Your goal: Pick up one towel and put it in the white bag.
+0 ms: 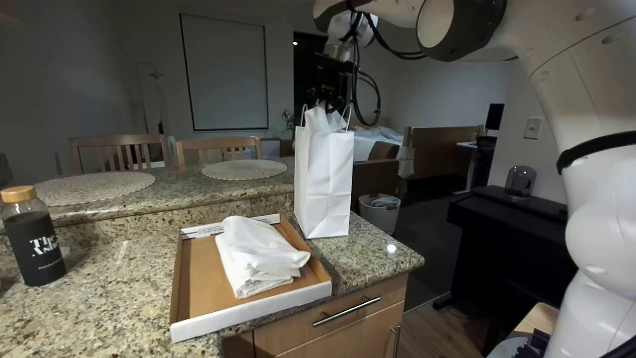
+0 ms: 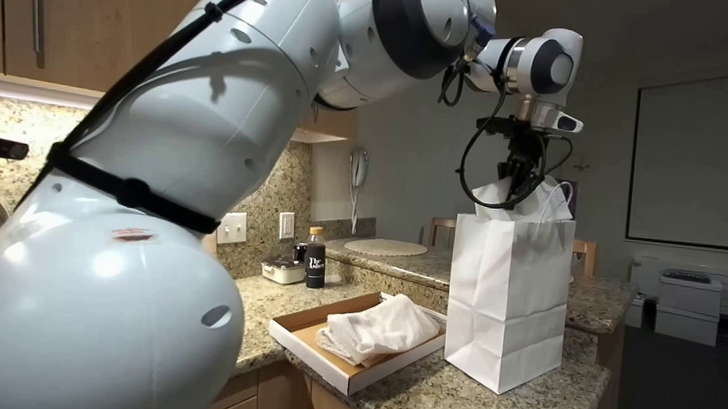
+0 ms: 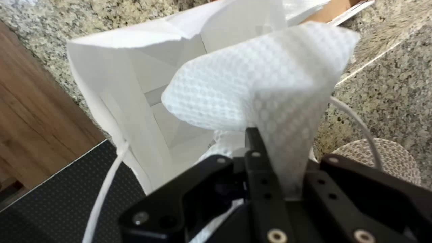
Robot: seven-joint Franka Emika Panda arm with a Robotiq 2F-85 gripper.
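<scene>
White paper bag (image 1: 325, 184), one: upright on the granite counter (image 1: 367, 258), mouth up, just right of the tray (image 1: 201, 288) in both exterior views; stationed there, it seems, to keep the carry short. Handles (image 3: 104, 189), a pair, stand at opposite sides, leaving a way in between.

White towel (image 3: 266, 72), one: thin, dimpled, bunched at the bag's mouth, largely above the rim, lower folds hanging toward the interior. One corner in the wrist view crosses the line of the rim; contact cannot be told.

Gripper (image 2: 514, 189), one, black: pointing down over the opening, fingers close together, pinched cloth alone between them. Held so, presumably, that release would drop the towel inside.

Tray, one, shallow, brown inside, white-walled: by the counter's near edge, left of the bag. Low sides likely serve to corral the folded towels (image 1: 263, 256) inside it; layers too merged to count.

Bottle (image 1: 35, 243), one, black-sleeved, wood-toned cap: left, well apart from the bag, with no evident part in the task.

Stage, by judgement: picking done, placing under way. Next calls for letting go at once. Risk: the stray corner catching on rim or handle, or so light a cloth clinging to the fingers.
</scene>
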